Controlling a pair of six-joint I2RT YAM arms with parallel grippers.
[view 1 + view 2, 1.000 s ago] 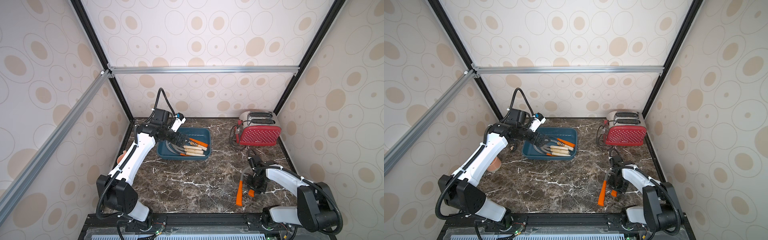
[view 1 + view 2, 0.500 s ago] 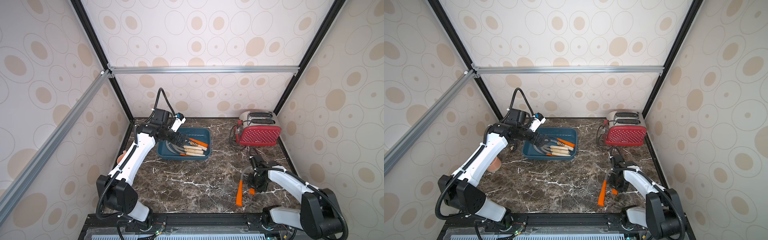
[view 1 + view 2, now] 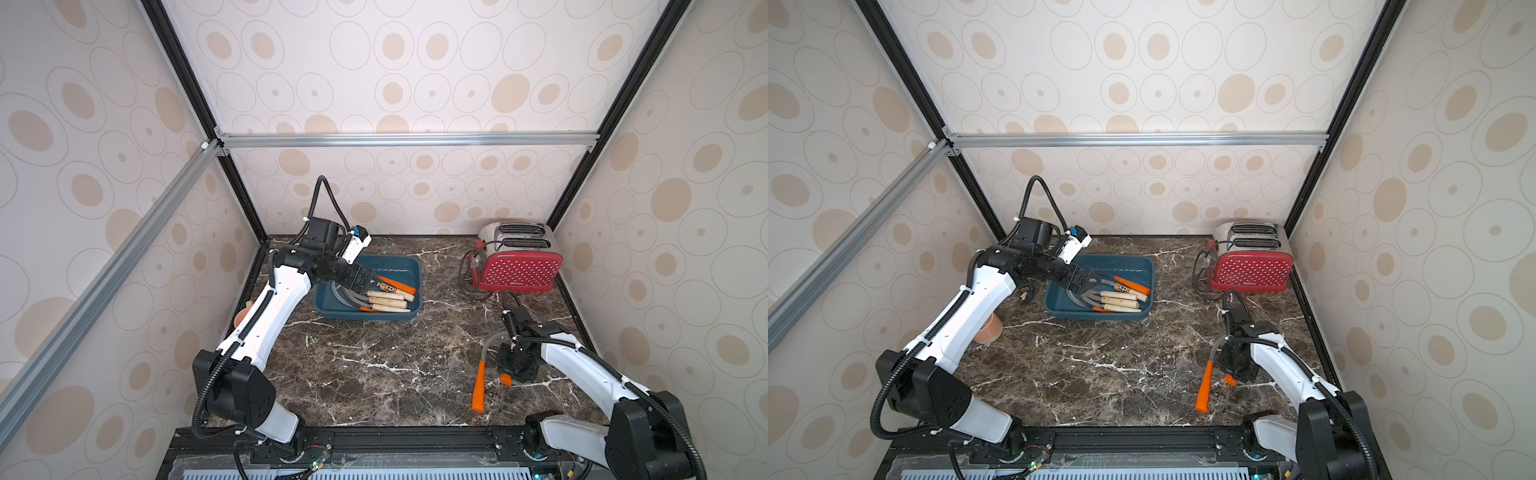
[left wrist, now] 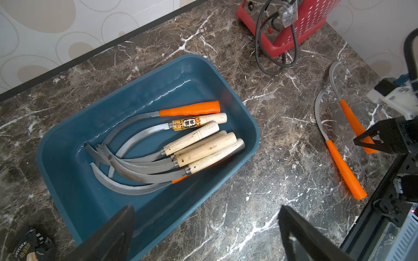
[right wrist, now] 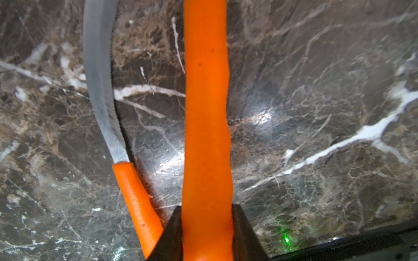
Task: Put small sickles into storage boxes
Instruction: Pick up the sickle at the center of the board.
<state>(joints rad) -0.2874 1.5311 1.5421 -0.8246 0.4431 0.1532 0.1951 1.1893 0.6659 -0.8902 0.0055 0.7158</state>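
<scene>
Pinch on sickle [image 5: 207,113] handle by right pincer [image 5: 207,206]; likely light, stiff, blade sharp, so hold mid-handle; left pincer [image 4: 205,208] spread over tray [image 4: 74,192].

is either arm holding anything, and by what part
The right end effector is shut on an orange-handled sickle, by its handle. The left end effector is open, holding nothing.

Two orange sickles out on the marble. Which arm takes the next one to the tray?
Right. The right gripper is shut on the handle of one orange-handled sickle, and the second sickle lies right beside it. The left gripper hangs open above the tray, far from both.
</scene>
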